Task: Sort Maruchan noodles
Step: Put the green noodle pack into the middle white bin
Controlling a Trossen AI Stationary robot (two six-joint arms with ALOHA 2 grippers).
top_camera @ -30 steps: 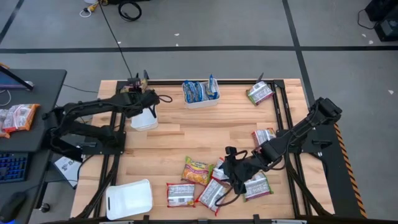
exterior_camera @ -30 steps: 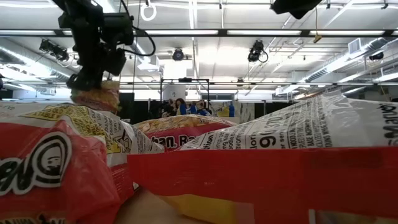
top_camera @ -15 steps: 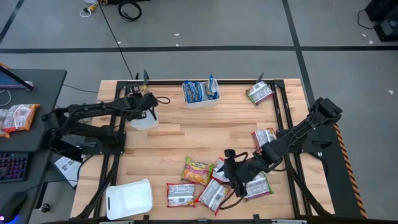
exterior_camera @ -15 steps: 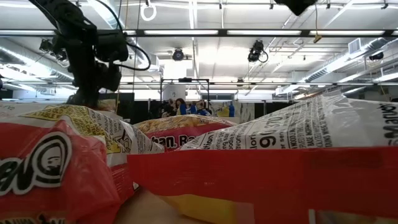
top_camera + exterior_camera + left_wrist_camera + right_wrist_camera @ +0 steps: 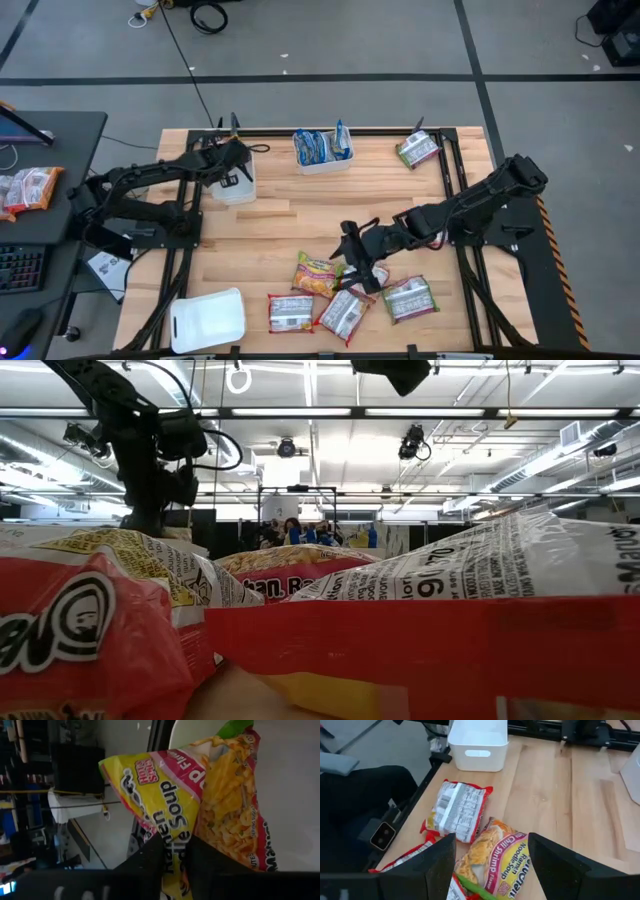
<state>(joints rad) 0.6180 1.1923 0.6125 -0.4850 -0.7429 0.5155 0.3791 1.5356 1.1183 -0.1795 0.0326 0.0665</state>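
Observation:
My left gripper [image 5: 235, 162] hangs over the white tray [image 5: 236, 192] at the table's far left and is shut on a yellow-and-red noodle packet [image 5: 200, 785]. My right gripper [image 5: 352, 252] hovers open above the yellow-green shrimp packet [image 5: 315, 275], whose flat side lies on the table; in the right wrist view the packet [image 5: 492, 852] shows between the spread fingers, untouched. A red-white packet [image 5: 455, 810] lies flat beyond it. More red-white packets [image 5: 342, 312] lie along the near edge. My left gripper pinches the yellow-and-red packet between its two fingers [image 5: 155, 855] at one end [image 5: 172, 832] of the crinkled wrapper. The fingers come from above, pointing down into the tray. The rest of the packet reaches on past the fingertips against the tray's white inside [image 5: 290, 780].
A white tray with blue packets [image 5: 322, 148] stands at the far edge, and a single packet [image 5: 418, 150] lies at the far right corner. Another white tray [image 5: 207, 320] sits at the near left corner. Red-white packets [image 5: 420, 620] fill the low view's foreground.
My left gripper has gone down with the yellow-and-red packet, which showed above the foreground packets in the low view and has now sunk out of sight behind them. My right gripper has moved toward the table's left and a little toward the far edge, from the near-right packets to above the yellow-green one.

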